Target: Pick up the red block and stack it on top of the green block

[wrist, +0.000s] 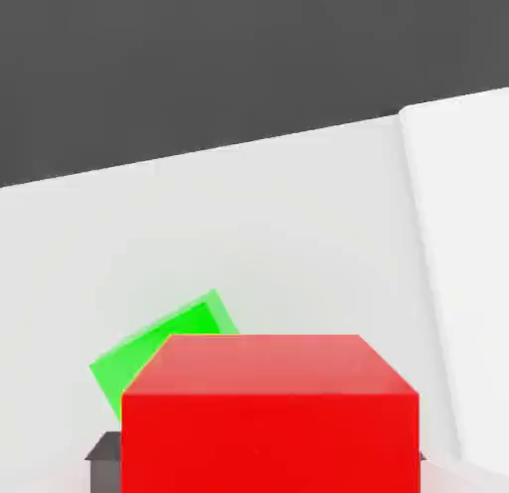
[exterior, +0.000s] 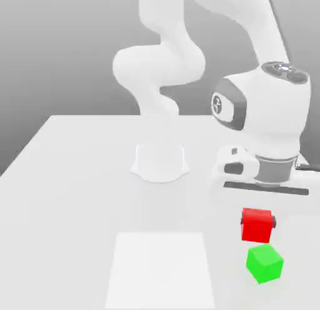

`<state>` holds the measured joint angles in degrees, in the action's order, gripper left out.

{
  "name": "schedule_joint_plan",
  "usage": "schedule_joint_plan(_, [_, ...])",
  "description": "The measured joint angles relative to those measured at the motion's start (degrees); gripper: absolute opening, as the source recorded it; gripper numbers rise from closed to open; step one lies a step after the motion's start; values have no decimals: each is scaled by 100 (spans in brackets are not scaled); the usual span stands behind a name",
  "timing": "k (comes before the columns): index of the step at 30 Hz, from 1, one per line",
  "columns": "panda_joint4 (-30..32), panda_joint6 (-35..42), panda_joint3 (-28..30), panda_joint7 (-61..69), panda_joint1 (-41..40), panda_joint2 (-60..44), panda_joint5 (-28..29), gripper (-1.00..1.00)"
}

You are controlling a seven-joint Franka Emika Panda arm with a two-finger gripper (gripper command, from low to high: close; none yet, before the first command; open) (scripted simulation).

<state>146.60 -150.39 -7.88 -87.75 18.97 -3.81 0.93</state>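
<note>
Red block (exterior: 256,225), a plain matte cube, looks light and stiff, unlikely to slip or break; opposite flat sides, gripped centrally, suit it best. The end effector (exterior: 258,222) is clamped on it, pointing down, holding it above the surface (exterior: 69,240), near the green block (exterior: 264,263), whose edges sit turned relative to the red one's.

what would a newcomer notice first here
Probably the bright red block, gripped by the end effector at the exterior view's right. Next, the vivid green block on the pale table, just below the red one in that view. The big white arm looms above both.
</note>
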Motion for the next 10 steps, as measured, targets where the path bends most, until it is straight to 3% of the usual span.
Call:
schedule_joint_plan(6, [-125,-653,104,-660,162,-771,264,-100])
schedule_joint_plan(7, [-132,-815,134,-705,184,-945,322,100])
schedule_joint_plan(10, [-132,-815,134,-705,184,-945,322,100])
